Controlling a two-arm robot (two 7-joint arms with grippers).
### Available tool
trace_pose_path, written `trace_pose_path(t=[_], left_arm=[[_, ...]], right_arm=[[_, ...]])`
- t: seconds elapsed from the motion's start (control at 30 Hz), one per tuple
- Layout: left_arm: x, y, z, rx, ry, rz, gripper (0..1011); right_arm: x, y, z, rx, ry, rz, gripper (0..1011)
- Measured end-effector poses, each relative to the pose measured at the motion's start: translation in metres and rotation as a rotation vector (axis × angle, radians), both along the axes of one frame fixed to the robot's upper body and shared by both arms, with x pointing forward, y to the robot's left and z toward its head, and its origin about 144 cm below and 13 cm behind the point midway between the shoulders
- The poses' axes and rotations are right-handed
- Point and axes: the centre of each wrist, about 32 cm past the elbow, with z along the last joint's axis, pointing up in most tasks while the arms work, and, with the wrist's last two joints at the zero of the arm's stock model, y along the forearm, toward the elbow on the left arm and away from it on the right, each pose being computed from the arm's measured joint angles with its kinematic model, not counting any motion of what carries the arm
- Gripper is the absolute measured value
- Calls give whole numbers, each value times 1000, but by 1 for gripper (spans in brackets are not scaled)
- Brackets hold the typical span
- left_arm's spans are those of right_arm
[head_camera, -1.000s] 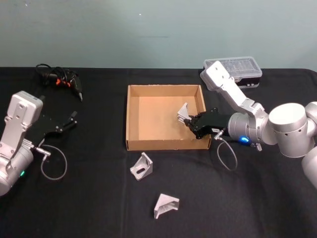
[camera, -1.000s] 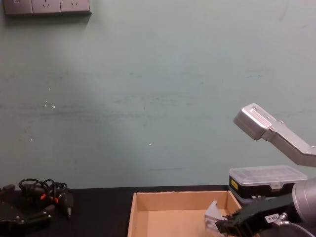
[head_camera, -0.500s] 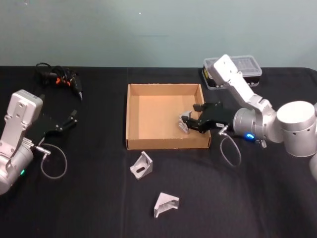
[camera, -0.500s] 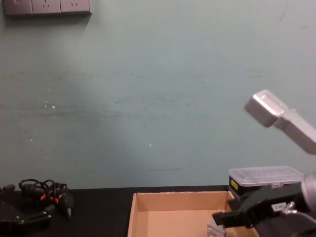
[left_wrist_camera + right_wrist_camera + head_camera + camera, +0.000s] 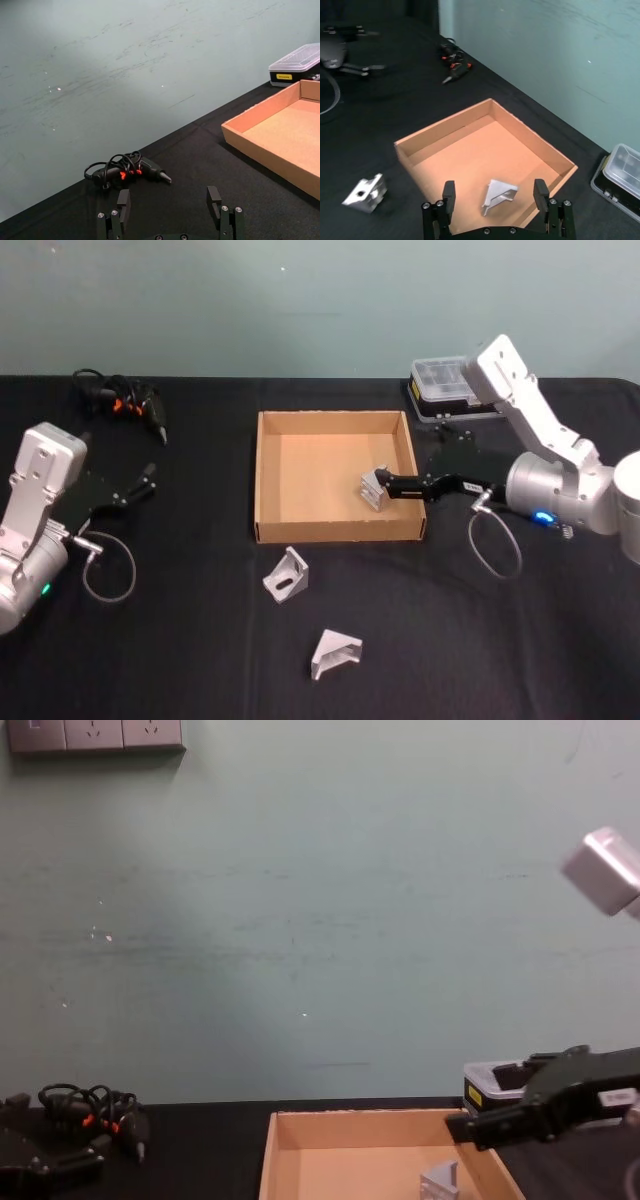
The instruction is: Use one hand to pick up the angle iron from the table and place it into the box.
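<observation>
At centre right of the head frame, my right hand (image 5: 388,487) reaches over the box (image 5: 258,475) wall, fingers (image 5: 449,192) wide, the angle iron (image 5: 372,488) lying free inside, so I judge it delivered. Left hand (image 5: 145,483) rests far left, also wide. Right wrist view shows the gap around the angle iron; head view cannot.
</observation>
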Motion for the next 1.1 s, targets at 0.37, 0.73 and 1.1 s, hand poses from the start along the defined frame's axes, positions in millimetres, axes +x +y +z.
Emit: trace_pose_path(t=[0.37,0.73,1.1], left_arm=[[0,0,0,0,0,0,1000],[0,0,0,0,0,0,1000],[0,0,0,0,0,0,1000]], right_arm=[[-29,-23,16,-66,0,149,1003],[-56,-26,21,-140,27,238,1003],[-68,-14,7,-160,93,296,1003]])
